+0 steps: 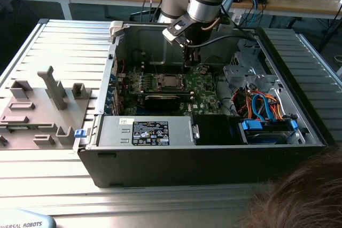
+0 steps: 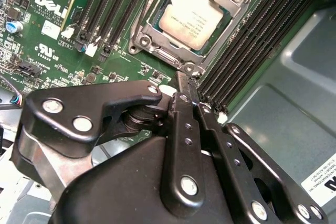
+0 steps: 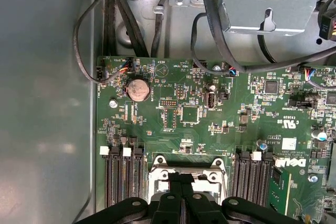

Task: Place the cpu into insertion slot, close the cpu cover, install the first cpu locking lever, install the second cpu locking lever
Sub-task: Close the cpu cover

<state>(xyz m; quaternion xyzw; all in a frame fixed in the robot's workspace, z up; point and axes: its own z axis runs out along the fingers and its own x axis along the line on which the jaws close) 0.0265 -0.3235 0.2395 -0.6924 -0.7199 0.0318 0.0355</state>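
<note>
Exterior view: gripper (image 1: 191, 63), jaws pressed together, hangs at 2 o'clock of cpu (image 1: 169, 81). Second wrist view: cpu cover (image 2: 169, 56) lies flat around cpu.

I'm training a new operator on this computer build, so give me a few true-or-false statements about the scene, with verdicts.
1. The chip sits in its socket. True.
2. The tool grips the chip. False: the tool is shut on nothing, near the socket's corner.
3. The memory slots run along both sides of the socket. True.
4. The blue cables lie at the exterior view's left. False: they lie toward its right.
</note>
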